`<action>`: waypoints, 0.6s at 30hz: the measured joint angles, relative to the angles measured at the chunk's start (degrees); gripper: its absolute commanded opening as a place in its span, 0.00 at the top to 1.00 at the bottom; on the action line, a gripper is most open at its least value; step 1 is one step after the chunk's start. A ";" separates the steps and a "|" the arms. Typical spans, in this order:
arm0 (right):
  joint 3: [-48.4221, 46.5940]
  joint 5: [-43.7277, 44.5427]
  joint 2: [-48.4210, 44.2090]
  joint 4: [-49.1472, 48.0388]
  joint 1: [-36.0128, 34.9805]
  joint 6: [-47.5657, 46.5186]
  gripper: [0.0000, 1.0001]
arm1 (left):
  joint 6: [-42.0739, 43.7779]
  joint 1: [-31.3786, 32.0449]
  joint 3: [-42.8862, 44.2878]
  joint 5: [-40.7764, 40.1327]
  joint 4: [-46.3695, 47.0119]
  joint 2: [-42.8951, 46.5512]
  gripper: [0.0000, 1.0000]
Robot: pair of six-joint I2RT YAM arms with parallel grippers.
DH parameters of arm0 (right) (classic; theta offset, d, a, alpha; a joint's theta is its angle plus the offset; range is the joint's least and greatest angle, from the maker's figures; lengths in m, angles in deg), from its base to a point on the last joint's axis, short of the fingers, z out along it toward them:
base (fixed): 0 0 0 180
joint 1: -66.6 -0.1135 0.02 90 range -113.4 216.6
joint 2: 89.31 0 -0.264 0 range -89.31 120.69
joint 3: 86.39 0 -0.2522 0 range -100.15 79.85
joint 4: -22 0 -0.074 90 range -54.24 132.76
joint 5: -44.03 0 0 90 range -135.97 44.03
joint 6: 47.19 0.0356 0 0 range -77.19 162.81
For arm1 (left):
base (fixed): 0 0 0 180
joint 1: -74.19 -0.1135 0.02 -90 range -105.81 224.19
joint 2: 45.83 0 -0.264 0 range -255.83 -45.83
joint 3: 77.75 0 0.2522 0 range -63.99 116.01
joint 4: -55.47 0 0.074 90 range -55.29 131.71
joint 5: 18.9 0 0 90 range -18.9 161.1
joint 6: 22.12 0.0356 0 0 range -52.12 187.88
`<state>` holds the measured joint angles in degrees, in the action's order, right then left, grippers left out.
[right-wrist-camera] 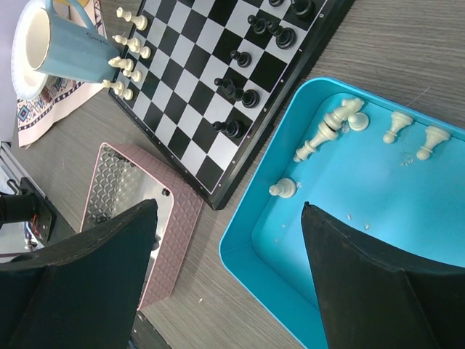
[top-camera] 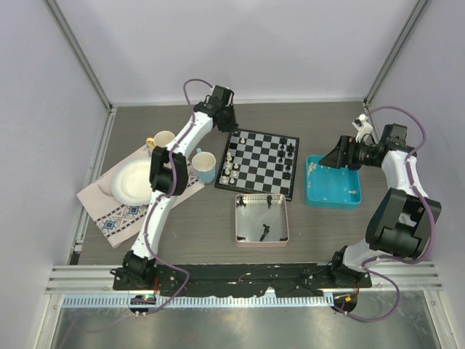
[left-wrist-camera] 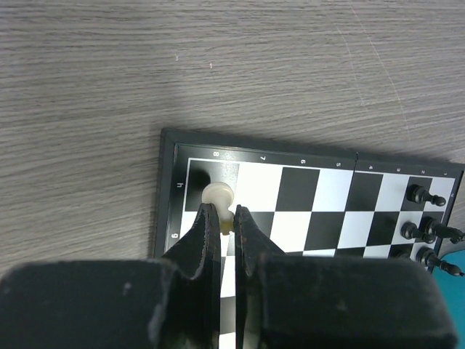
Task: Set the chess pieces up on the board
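The board (top-camera: 263,161) lies mid-table. My left gripper (top-camera: 227,125) is at its far left corner, shut on an off-white chess piece (left-wrist-camera: 218,195) that is upright over the corner squares of the board (left-wrist-camera: 290,190). Several white pieces (top-camera: 230,166) line the board's left side and several black ones (top-camera: 290,155) its right side. My right gripper (right-wrist-camera: 229,211) hangs open and empty above the far left corner of the blue tray (right-wrist-camera: 251,225), where several white pieces (right-wrist-camera: 327,131) lie. Black pieces (top-camera: 265,233) rest in the pink tray (top-camera: 240,218).
A blue mug (top-camera: 205,166) stands close to the board's left edge, with a cream cup (top-camera: 163,140) behind it. A white plate (top-camera: 133,182) sits on a patterned cloth (top-camera: 116,214) at the left. The pink tray's corner (right-wrist-camera: 174,218) nearly touches the board.
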<state>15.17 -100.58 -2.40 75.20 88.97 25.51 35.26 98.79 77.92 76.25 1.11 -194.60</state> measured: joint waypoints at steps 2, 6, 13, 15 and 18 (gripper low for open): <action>0.00 -0.07 0.11 0.00 0.02 0.00 0.14 | -0.09 0.00 0.20 0.02 0.17 -0.31 0.93; 0.00 -0.17 0.13 0.02 0.15 -0.04 0.14 | -0.37 0.00 0.26 0.02 0.35 -0.98 0.92; 0.00 -0.20 0.13 0.02 0.35 -0.17 0.14 | -0.68 -0.04 0.35 0.00 0.72 -1.62 0.88; 0.00 -0.22 0.13 0.02 0.37 -0.17 0.14 | -0.94 -0.09 0.35 0.02 0.70 -1.62 0.87; 0.00 -0.28 0.13 0.02 0.39 -0.17 0.14 | -1.22 -0.11 0.35 0.02 0.70 -1.64 0.82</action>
<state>15.17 -100.87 -2.27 75.22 89.36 25.34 34.03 98.68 78.27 76.27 1.81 -196.24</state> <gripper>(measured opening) 0.857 0.146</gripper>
